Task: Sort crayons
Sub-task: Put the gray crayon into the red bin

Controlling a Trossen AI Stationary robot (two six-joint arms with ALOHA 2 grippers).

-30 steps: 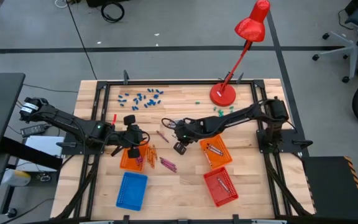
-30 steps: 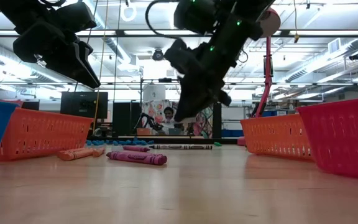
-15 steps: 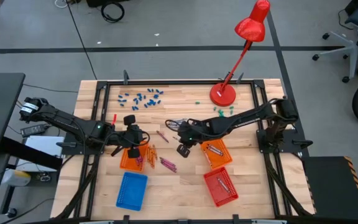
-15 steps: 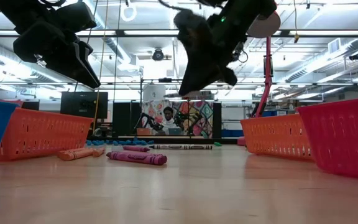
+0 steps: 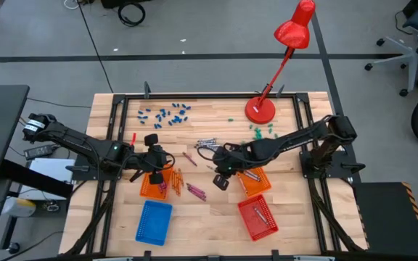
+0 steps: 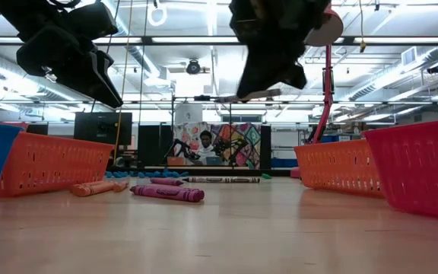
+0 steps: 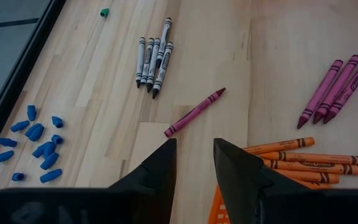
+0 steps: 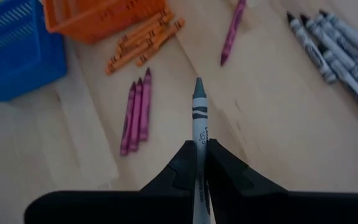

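Carrying a grey crayon point(image 8: 199, 118) away from the grey pile point(image 5: 207, 143) and toward the orange basket point(image 5: 252, 179) by the lamp point(image 5: 260, 109), the right gripper point(image 5: 222, 176) is now hanging beside that basket, fingers clamped on the crayon. Nearer the camera, magenta crayons point(image 6: 167, 193) and orange crayons point(image 5: 175, 177) are lying loose on the table point(image 5: 202, 210). Left of them, the left gripper point(image 5: 156, 157) is waiting over the other orange basket point(image 5: 152, 185), fingers apart and holding nothing.

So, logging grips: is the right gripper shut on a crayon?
Yes. The right gripper is shut on a grey crayon, whose tip sticks out past the fingers, above the table.
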